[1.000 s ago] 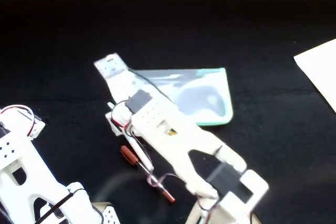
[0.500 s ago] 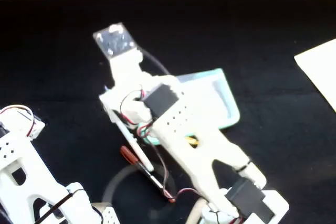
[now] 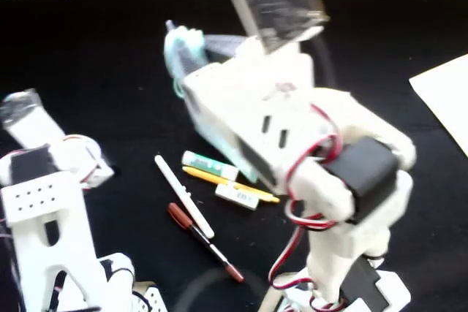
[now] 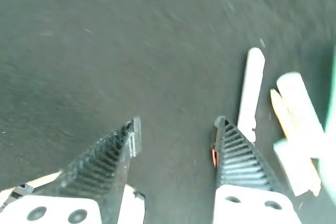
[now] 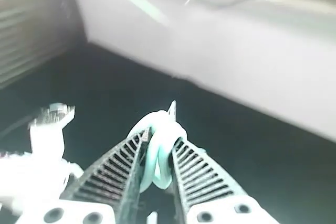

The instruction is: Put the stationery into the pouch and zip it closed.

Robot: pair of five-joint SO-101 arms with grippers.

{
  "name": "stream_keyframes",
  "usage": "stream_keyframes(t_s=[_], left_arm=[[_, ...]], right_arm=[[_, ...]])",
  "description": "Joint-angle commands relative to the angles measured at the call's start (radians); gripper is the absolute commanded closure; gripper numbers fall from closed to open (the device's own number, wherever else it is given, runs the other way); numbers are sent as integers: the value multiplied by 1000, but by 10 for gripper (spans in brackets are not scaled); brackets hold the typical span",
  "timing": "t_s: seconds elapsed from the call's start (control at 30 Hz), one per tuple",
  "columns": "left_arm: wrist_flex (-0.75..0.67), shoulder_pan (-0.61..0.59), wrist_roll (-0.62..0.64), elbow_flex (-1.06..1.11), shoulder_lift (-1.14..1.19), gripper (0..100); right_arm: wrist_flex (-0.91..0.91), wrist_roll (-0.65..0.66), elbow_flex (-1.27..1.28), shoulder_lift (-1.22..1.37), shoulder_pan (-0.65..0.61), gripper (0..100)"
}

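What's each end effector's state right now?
Left end effector: open, holding nothing.
Right end effector: closed on the translucent teal-edged plastic pouch.

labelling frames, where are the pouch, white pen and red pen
pouch [image 5: 156,153], right wrist view, teal edge between the jaws
white pen [image 3: 184,196], high view, mid barrel
red pen [image 3: 180,218], high view, red cap

Tabletop: plain black.
Pouch: mint-green edging, pale translucent body.
Left end effector: black ridged fingers, white base.
Right end effector: black ridges on white too.
White pen: all white.
Red pen: brown-red cap, dark barrel, red tip.
Pencil: yellow.
Stick: green end, white body.
Eraser: white.
Paper sheet, right: white.
Arm wiring: red.
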Motion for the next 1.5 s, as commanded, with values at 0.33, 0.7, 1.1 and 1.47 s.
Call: stream_keyframes(t_s=[0.33,0.7,1.1,1.47], left_arm=[[15,200,-147,-166,-7,766],[315,254,-437,-679,-7,766],[192,257,-68,-961,2,766],[26,390,109,-957,84,768]], right_arm=[[59,32,2,-30,104,992],[70,32,70,-36,104,992],[71,26,71,-31,99,992],[140,14,73,-30,1,992]])
